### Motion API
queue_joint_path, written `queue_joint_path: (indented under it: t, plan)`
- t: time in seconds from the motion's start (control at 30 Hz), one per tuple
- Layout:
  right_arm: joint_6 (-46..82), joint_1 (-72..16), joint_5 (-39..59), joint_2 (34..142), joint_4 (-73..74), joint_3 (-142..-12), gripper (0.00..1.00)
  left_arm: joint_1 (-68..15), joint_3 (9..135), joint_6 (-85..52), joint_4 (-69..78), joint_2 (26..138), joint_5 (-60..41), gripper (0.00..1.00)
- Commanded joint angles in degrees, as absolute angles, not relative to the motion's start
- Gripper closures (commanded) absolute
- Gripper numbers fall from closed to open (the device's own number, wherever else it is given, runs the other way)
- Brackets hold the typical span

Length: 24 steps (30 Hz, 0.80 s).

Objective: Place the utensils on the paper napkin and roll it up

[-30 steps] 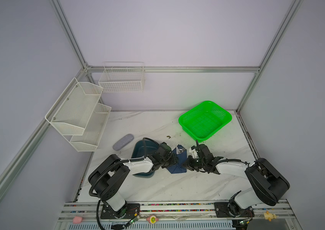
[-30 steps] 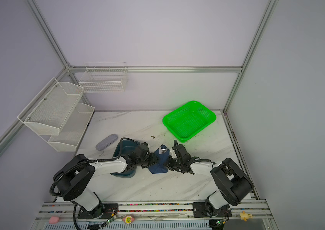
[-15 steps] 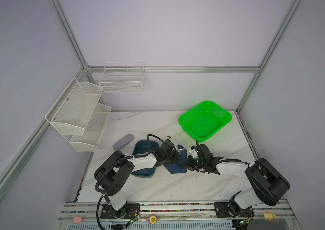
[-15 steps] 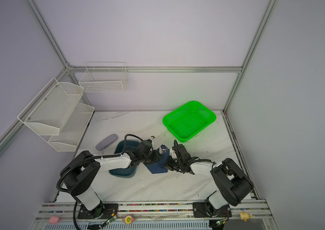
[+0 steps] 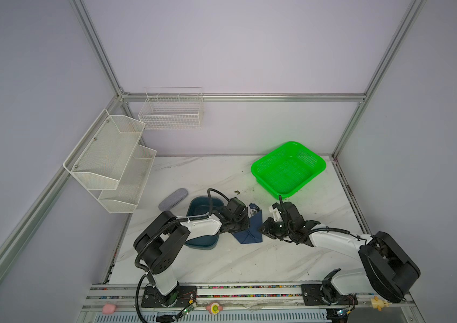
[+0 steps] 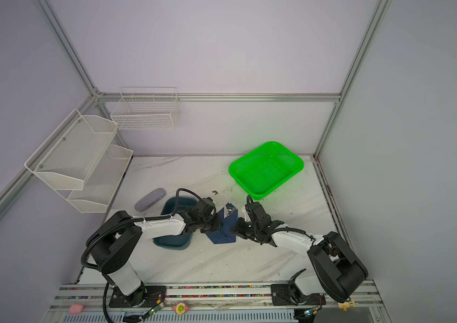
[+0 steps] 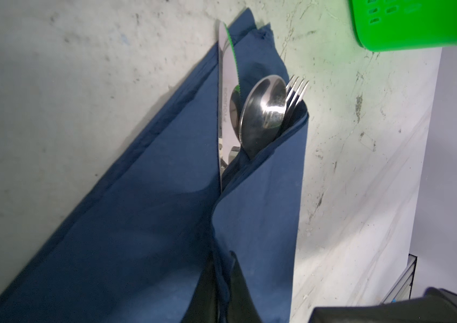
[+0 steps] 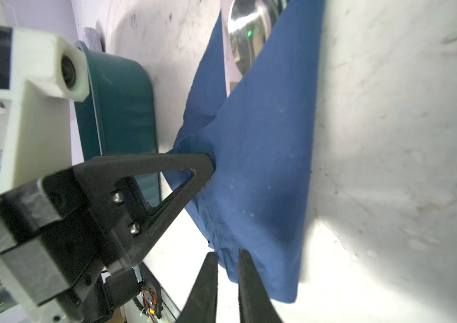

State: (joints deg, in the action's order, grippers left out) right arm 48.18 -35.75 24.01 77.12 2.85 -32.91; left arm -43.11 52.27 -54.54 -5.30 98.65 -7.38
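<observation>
The navy paper napkin (image 5: 251,234) (image 6: 223,235) lies on the marble table, folded into a cone around the utensils. The knife (image 7: 227,84), spoon (image 7: 263,112) and fork (image 7: 296,89) poke out of its open far end, a silver glint in both top views (image 5: 254,211). My left gripper (image 7: 223,260) (image 5: 242,226) is shut, pinching a raised fold of the napkin (image 7: 165,223) on its left side. My right gripper (image 8: 227,254) (image 5: 263,228) sits at the napkin's (image 8: 263,139) near right edge, its fingers a narrow gap apart with the cloth edge at their tips.
A dark teal tray (image 5: 202,243) (image 8: 121,98) lies under the left forearm, just left of the napkin. A green basket (image 5: 289,167) (image 7: 417,25) stands at the back right, and a grey case (image 5: 173,195) at the left. White wire shelves (image 5: 109,159) hang on the left wall.
The left gripper has closed onto the napkin's fold. The right gripper's fingers, shut a second ago, have parted slightly at the napkin's edge.
</observation>
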Motion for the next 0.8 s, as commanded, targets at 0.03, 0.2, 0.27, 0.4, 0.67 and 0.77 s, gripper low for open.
queue_joint_path:
  t: [0.03,0.2,0.27,0.4,0.67,0.77]
  plan:
    - [49.55,-36.04,15.78,73.12,-3.19,-33.14,0.8,-42.71,50.63,-52.47,-2.59,95.21,-6.72,0.92]
    - [50.87,-36.04,2.53,69.47,-13.82,-34.64,0.81,-42.72,48.75,-52.21,-1.76,94.57,-6.42,0.95]
    - [50.63,-36.02,1.96,67.87,-13.95,-34.27,0.81,-42.7,48.23,-52.14,-1.63,94.57,-6.5,0.97]
    - [49.6,-36.04,4.95,68.21,-11.62,-33.35,0.81,-42.8,47.22,-51.44,-1.24,94.49,-6.5,1.0]
    - [50.87,-36.05,13.04,68.46,-2.26,-30.49,0.86,-42.8,45.23,-49.95,-0.94,92.82,-4.39,1.0]
    - [52.96,-36.04,14.07,69.07,0.94,-28.81,0.86,-42.74,45.18,-49.92,-1.11,92.86,-3.26,1.0]
